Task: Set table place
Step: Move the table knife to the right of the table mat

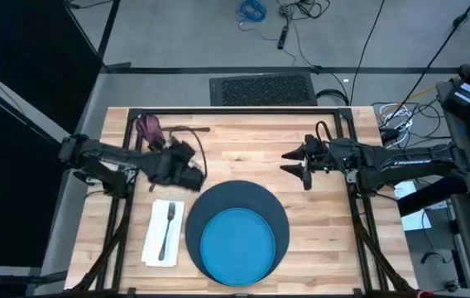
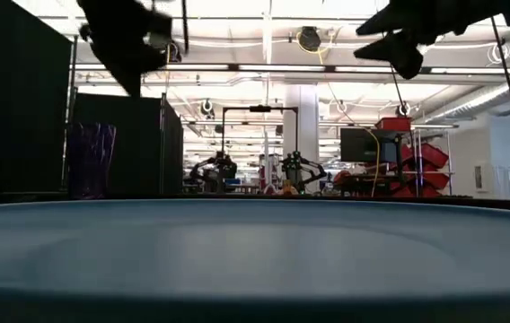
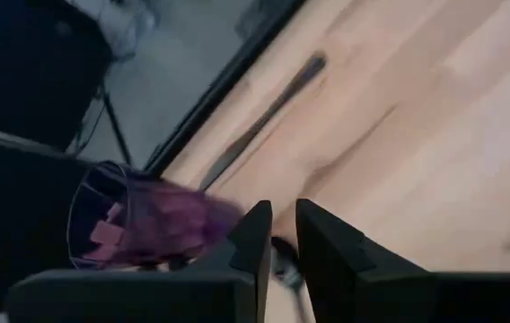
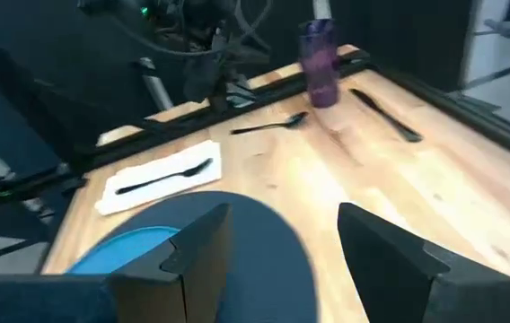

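The blue plate (image 1: 237, 243) is already set on the mat (image 1: 278, 217) at the bench's (image 1: 251, 147) near edge. The left hand (image 3: 277, 235), fingers nearly together on nothing, is held close by the purple cup (image 3: 138, 229), which risks being toppled onto the spoon (image 4: 271, 124); the right hand (image 4: 277, 242) is held apart and empty.

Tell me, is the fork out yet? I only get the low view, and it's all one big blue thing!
Observer: Yes. The fork lies on the white napkin, beside the dark blue mat on the left arm's side.
Operator: Where are the knife and spoon?
Observer: Not placed yet. The knife and spoon lie on the bare table near the purple cup.
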Controlling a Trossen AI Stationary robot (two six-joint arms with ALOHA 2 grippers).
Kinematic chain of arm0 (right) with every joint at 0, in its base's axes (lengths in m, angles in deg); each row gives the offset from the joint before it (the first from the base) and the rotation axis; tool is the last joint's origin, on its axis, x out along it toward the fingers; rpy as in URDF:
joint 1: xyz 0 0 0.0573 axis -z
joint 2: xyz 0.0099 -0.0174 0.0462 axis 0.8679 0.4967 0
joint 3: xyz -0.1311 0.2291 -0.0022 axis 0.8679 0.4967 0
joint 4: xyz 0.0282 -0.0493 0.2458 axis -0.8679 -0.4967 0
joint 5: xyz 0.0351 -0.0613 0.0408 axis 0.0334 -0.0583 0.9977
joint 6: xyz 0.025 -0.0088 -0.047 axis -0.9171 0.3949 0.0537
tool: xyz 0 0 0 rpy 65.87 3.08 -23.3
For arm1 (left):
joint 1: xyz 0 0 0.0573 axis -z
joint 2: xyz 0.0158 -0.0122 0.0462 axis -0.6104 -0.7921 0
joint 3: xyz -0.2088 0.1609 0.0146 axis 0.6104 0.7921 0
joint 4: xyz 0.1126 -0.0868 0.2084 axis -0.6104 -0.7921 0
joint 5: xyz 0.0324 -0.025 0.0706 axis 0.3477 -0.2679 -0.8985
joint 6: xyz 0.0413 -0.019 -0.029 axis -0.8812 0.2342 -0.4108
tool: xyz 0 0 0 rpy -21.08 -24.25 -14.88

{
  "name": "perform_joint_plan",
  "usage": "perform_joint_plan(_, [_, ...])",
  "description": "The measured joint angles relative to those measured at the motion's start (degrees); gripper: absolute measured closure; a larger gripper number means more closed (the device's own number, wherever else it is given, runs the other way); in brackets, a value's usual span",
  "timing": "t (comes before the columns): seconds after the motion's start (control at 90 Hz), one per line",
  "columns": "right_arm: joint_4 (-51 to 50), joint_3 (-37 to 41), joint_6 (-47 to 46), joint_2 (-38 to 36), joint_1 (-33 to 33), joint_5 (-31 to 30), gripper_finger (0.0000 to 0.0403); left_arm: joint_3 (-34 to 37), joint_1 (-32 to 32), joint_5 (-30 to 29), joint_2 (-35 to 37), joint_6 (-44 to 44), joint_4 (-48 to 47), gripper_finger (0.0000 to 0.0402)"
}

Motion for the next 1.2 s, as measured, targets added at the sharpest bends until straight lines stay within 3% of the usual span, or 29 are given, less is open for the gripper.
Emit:
perform_joint_plan(0.189, [-0.8,0.0,1.3,1.4,3.7,0.3,0.0211,2.6,-13.5,6.4,0.0,-17.5,13.2,0.0359])
perform_joint_plan(0.367, [-1.2,0.0,1.8,4.4,6.0,0.4,0.0211,2.9,-26.5,17.8,0.0,-31.5,30.9,0.0359])
perform_joint_plan(0.5, [-1.7,0.0,2.2,7.5,6.8,0.4,0.0211,2.9,-35.2,22.6,-0.3,-34.7,40.3,0.0359])
perform_joint_plan(0.611, [-1.7,0.0,2.3,10.2,7.4,0.4,0.0211,2.9,-40.8,25.8,-1.7,-34.5,42.8,0.0359])
perform_joint_plan(0.756, [-1.4,0.0,2.7,13.1,8.4,0.6,0.0211,2.9,-43.7,30.0,-5.4,-34.8,43.0,0.0359])
perform_joint_plan(1.2, [-0.3,0.0,4.3,18.9,9.6,3.4,0.0211,3.0,-45.3,29.8,-18.4,-39.3,45.4,0.0359])
